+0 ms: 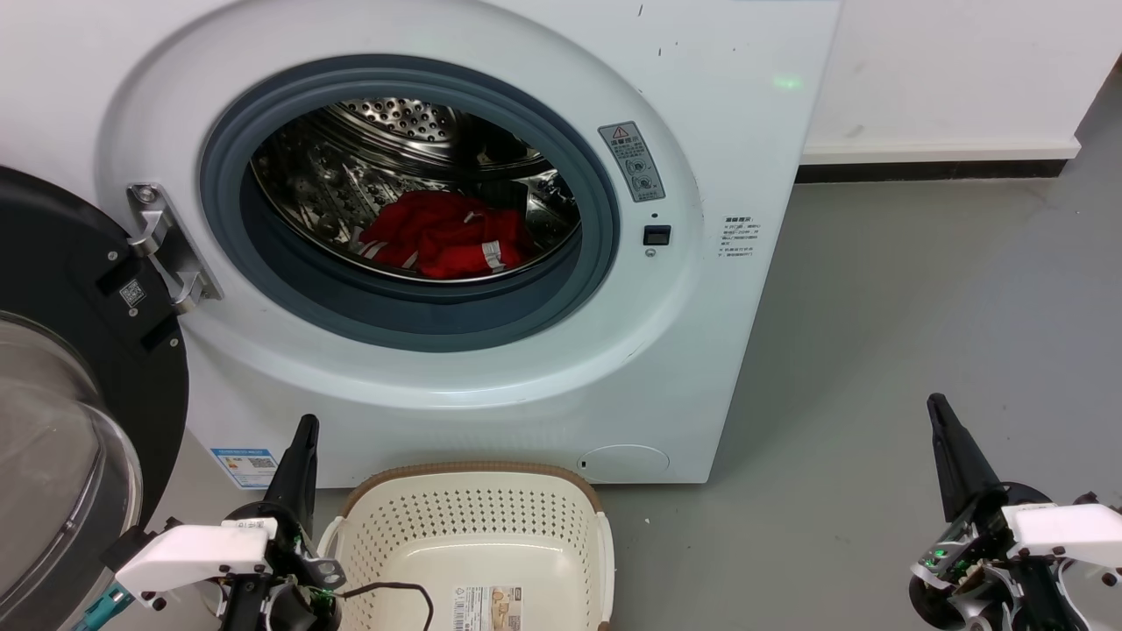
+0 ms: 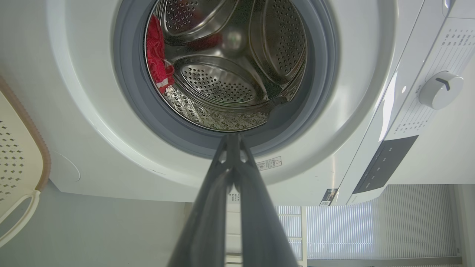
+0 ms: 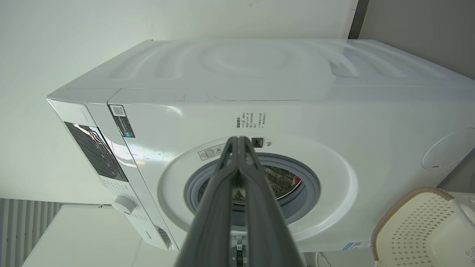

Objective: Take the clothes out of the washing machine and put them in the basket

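Left gripper (image 1: 306, 429): we see its two long dark fingers (image 2: 207, 207) pressed together, pointing up.
Right gripper (image 1: 940, 410): likewise closed, tips leaning left.

The washing machine (image 1: 491, 412) is white, with a grey rubber ring (image 1: 412, 320) around a shiny steel drum (image 1: 403, 118) dotted with small holes, a black-framed door (image 1: 61, 263) and a blue-and-white sticker (image 1: 247, 466) low on its front. The clothes (image 1: 443, 235) are bright red with white stripe trim. The basket (image 1: 473, 526) is cream with rows of small holes and a brown rim (image 1: 473, 468), on a grey floor (image 1: 877, 307).
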### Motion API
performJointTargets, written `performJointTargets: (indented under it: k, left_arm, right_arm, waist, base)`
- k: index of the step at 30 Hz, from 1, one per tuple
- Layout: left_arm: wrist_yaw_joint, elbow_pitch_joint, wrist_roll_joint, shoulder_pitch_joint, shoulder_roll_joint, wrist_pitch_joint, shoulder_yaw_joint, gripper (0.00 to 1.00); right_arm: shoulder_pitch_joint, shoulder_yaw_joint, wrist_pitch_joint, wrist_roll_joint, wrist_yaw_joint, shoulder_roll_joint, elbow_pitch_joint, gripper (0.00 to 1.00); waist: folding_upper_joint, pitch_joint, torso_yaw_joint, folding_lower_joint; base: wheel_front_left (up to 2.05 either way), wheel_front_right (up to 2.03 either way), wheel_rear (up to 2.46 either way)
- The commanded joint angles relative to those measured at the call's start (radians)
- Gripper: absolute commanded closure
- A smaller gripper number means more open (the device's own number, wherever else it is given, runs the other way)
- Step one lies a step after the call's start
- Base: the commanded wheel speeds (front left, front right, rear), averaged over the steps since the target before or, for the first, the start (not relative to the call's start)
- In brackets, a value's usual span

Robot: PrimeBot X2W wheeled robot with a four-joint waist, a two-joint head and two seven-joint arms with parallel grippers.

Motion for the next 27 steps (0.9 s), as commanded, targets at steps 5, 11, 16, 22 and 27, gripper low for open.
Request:
performJointTargets:
  k: [5, 11, 16, 22, 27]
  left_arm:
    - [-0.003, -0.002, 0.005, -0.007, -0.002, 0.003, 0.005, 1.00]
    - [-0.003, -0.002, 0.005, -0.007, -0.002, 0.003, 0.005, 1.00]
    - [-0.003, -0.002, 0.005, -0.007, -0.002, 0.003, 0.005, 1.00]
    - [-0.003, -0.002, 0.005, -0.007, -0.002, 0.003, 0.005, 1.00]
    - [-0.003, -0.002, 0.006, -0.008, -0.002, 0.003, 0.005, 1.00]
  right_arm:
    - [-0.014, -0.001, 0.002, -0.003, 0.000, 0.004, -0.001, 1.00]
    - [-0.014, -0.001, 0.002, -0.003, 0.000, 0.004, -0.001, 1.00]
    - [-0.014, -0.001, 0.002, -0.003, 0.000, 0.004, -0.001, 1.00]
    - [-0.014, -0.001, 0.002, -0.003, 0.000, 0.004, -0.001, 1.00]
    - [-0.014, -0.001, 0.003, -0.003, 0.000, 0.004, -0.001, 1.00]
  waist:
    - [0.0000, 0.000, 0.000, 0.0000]
    - [0.0000, 0.000, 0.000, 0.0000]
    - [0.0000, 0.000, 0.000, 0.0000]
    - [0.0000, 0.000, 0.000, 0.0000]
    - [0.0000, 0.000, 0.000, 0.0000]
  base:
    - [0.00, 0.00, 0.00]
    - [0.00, 0.00, 0.00]
    - [0.00, 0.00, 0.00]
    - [0.00, 0.00, 0.00]
    - [0.00, 0.00, 0.00]
